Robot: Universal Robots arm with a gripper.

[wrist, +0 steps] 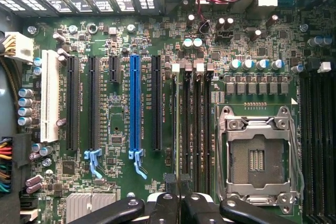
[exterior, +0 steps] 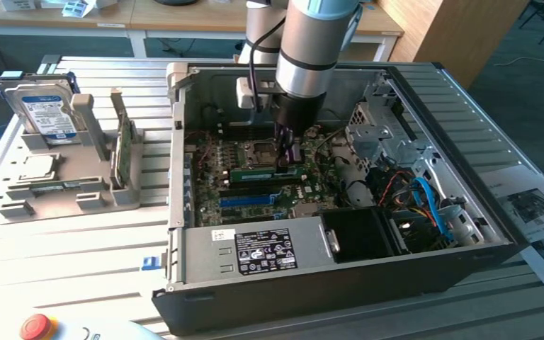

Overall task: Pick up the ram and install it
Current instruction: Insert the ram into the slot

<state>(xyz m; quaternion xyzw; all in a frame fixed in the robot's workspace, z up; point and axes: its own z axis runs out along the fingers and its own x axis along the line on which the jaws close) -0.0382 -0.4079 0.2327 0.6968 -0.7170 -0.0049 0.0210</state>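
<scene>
The ram (exterior: 256,173) is a slim green stick lying level along the black memory slots (wrist: 191,129) of the motherboard (exterior: 244,198), just beside the CPU socket (wrist: 259,156). My gripper (exterior: 289,157) reaches straight down into the open computer case (exterior: 348,269) and is shut on the ram's upper edge, near the end on the exterior view's right. In the wrist view my gripper (wrist: 178,186) has its black fingertips (wrist: 169,183) almost touching, directly above the slot row. I cannot tell whether the stick is pressed fully into its slot.
A bright-blue slot (wrist: 135,106) and several black expansion slots lie beside the memory slots. The power supply (exterior: 253,248) and a drive cage (exterior: 381,127) crowd the case. In the exterior view's left, a grey holder (exterior: 64,191) carries a hard drive (exterior: 45,110) and an upright green card (exterior: 121,149).
</scene>
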